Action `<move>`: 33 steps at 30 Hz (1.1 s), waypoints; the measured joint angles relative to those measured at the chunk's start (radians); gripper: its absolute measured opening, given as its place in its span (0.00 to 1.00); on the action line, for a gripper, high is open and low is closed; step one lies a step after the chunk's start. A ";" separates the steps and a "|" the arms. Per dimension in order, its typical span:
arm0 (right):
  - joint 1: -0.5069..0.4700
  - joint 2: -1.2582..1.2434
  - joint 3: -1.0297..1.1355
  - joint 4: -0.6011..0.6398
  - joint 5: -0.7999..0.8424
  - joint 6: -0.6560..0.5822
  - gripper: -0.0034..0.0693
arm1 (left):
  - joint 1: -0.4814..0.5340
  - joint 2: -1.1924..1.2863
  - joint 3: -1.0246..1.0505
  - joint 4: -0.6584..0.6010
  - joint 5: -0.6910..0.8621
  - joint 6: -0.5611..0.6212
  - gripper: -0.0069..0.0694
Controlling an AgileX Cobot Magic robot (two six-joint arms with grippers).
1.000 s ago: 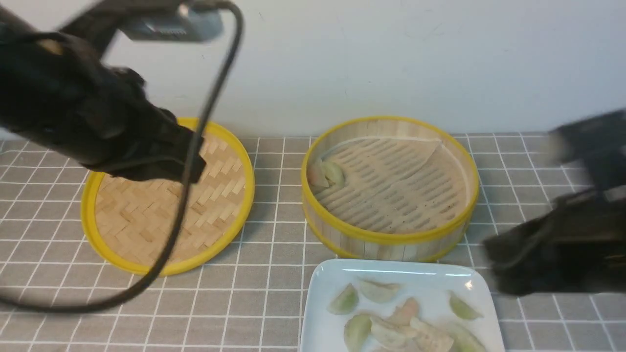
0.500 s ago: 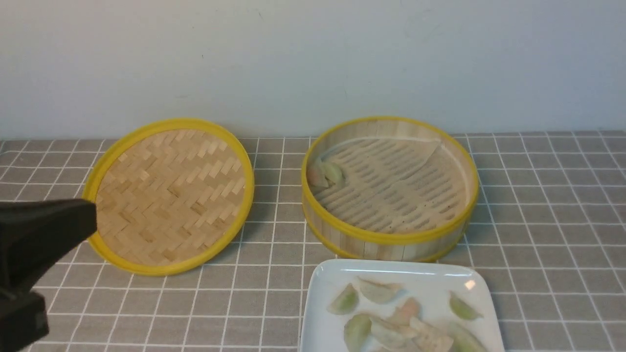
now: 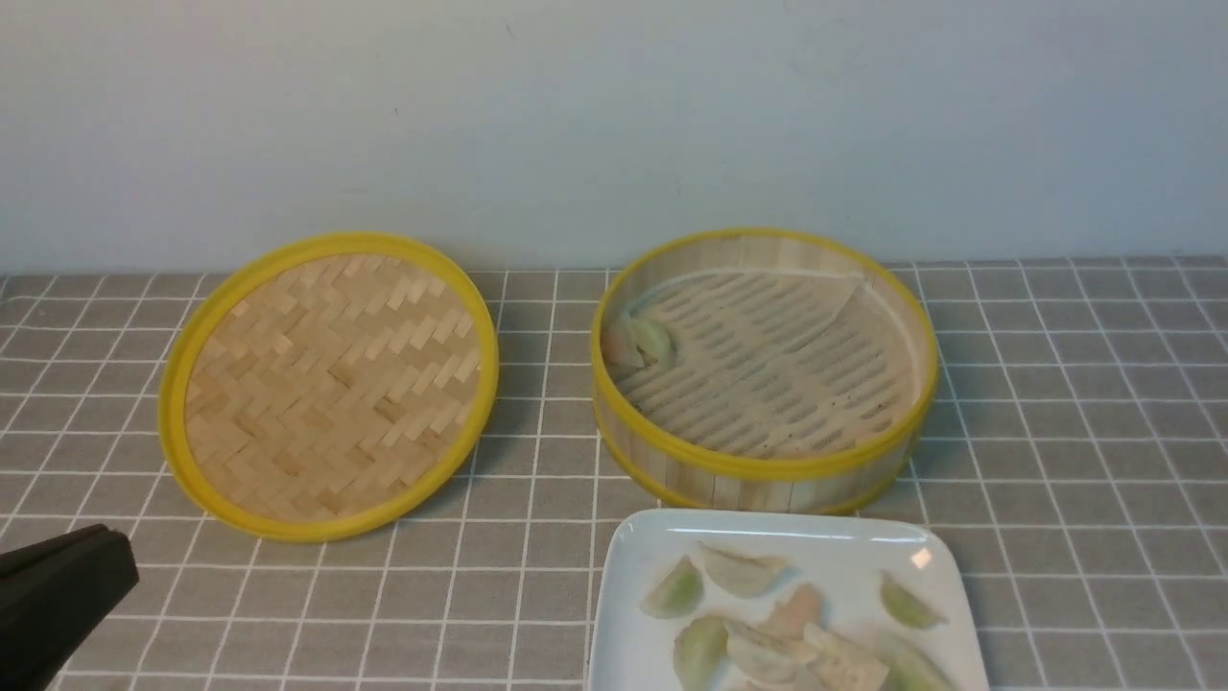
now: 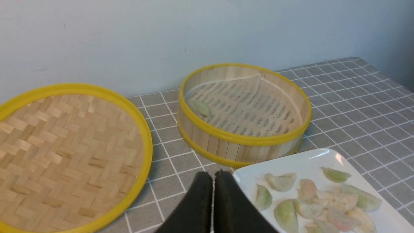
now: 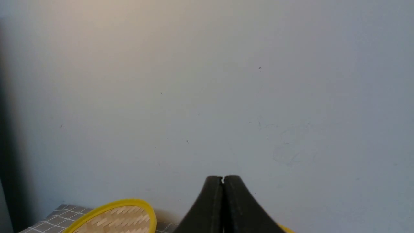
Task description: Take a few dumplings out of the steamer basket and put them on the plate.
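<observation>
Clenched on nothing, the left gripper (image 3: 115, 566) was held well above the table on the lid's side of the steamer basket (image 3: 763, 470), its black fingertips (image 4: 203, 181) pressed together. The right gripper (image 5: 222, 180) was likewise closed and empty, raised and facing the pale wall (image 5: 207, 81).

Two dumplings (image 3: 639, 342) lay side by side inside the steamer basket, against the inner wall nearest the woven bamboo lid (image 3: 331, 384). Their long axes ran roughly along that wall.

Just in front of the basket stood the white plate (image 3: 796, 534) with more dumplings. A green crescent (image 3: 676, 587) had its tip toward the basket, and a cream crescent (image 3: 743, 568) lay crosswise beside it. Most of the rest overlapped nearer the plate's front.

A second earlier both arms had crowded the front view, the left over the lid and the right blurred beside the plate. Since then the left had moved clear of the lid and the right had left that view. Basket, plate and dumplings had not shifted.
</observation>
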 joint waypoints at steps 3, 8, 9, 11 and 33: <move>0.000 0.000 0.000 0.000 0.000 0.000 0.03 | 0.000 -0.002 0.001 -0.001 0.000 0.000 0.08; 0.000 0.000 0.000 0.000 0.000 0.000 0.03 | 0.000 -0.002 0.001 -0.002 0.000 0.000 0.08; 0.000 0.000 0.000 0.000 0.000 0.000 0.03 | 0.000 -0.002 0.001 -0.002 0.000 0.000 0.08; 0.000 0.000 0.000 0.000 0.000 0.000 0.03 | 0.000 -0.002 0.001 -0.002 0.000 0.000 0.08; 0.000 0.000 0.000 -0.001 0.000 0.000 0.03 | 0.229 -0.293 0.529 0.342 -0.260 -0.051 0.08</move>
